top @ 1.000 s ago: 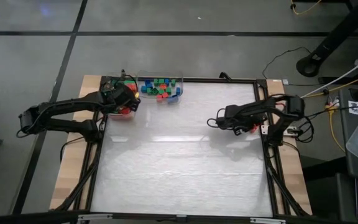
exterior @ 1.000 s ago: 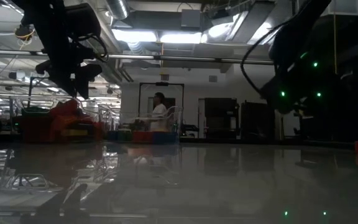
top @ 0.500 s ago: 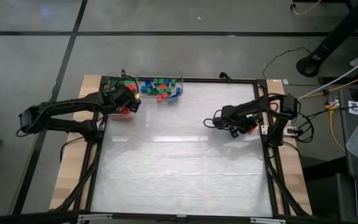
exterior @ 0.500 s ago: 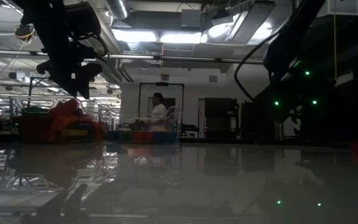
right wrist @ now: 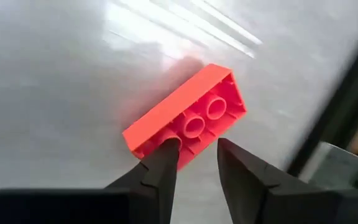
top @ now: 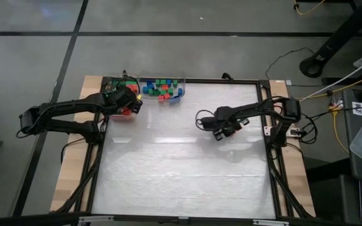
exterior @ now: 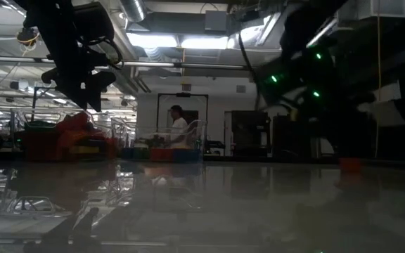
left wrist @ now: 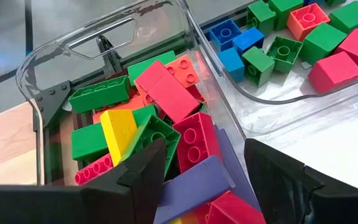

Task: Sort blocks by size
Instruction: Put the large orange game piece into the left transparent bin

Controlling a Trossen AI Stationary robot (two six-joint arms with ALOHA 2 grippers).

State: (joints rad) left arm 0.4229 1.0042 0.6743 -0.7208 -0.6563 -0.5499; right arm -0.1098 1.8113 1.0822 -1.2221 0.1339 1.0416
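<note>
The right gripper (right wrist: pixel 194 155) hangs over the counter's (top: pixel 181 169) middle right, arm stretched toward nine o'clock, fingers (right wrist: pixel 160 165) narrowly pinching a long orange-red brick (right wrist: pixel 188 115), its hollow underside showing. At the far left corner, the left gripper (left wrist: pixel 204 168) hovers above a clear plastic bin (left wrist: pixel 104 37) heaped with long red, green, yellow and purple bricks (left wrist: pixel 166 118); its fingers (left wrist: pixel 145 168) stand wide, holding nothing. Just beside it at three o'clock, a second clear bin (top: pixel 180 81) holds short square bricks (top: pixel 162 89) in green, blue and red.
</note>
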